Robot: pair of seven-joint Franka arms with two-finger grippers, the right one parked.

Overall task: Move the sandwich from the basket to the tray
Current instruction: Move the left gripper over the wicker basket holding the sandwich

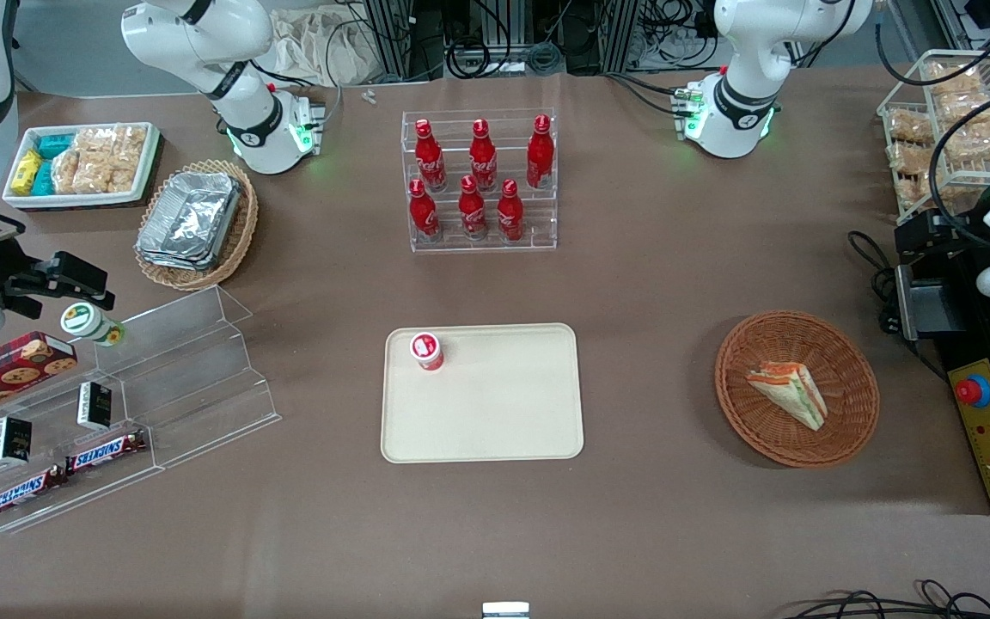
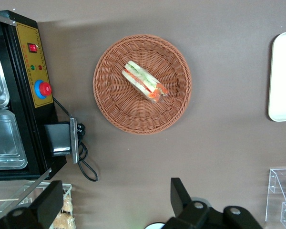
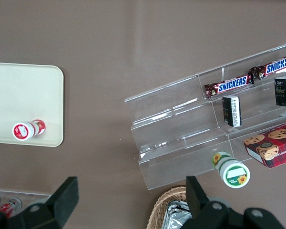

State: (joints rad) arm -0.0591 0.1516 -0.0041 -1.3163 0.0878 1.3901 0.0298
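The sandwich (image 1: 790, 393), a white-bread wedge with orange and green filling, lies in the round reddish-brown basket (image 1: 839, 430) toward the working arm's end of the table. It also shows in the left wrist view (image 2: 145, 81), in the basket (image 2: 114, 102). The cream tray (image 1: 495, 413) lies mid-table, apart from the basket; its edge shows in the wrist view (image 2: 282, 76). My left gripper (image 2: 114, 200) is open and empty, high over the table, farther from the front camera than the basket, near the table's edge (image 1: 933, 230).
A small red-capped bottle (image 1: 427, 351) stands on the tray. A black control box with a red button (image 1: 989, 430) and a cabled black box (image 1: 920, 308) sit beside the basket. A wire snack rack (image 1: 946, 129) and a rack of red bottles (image 1: 479, 180) stand farther back.
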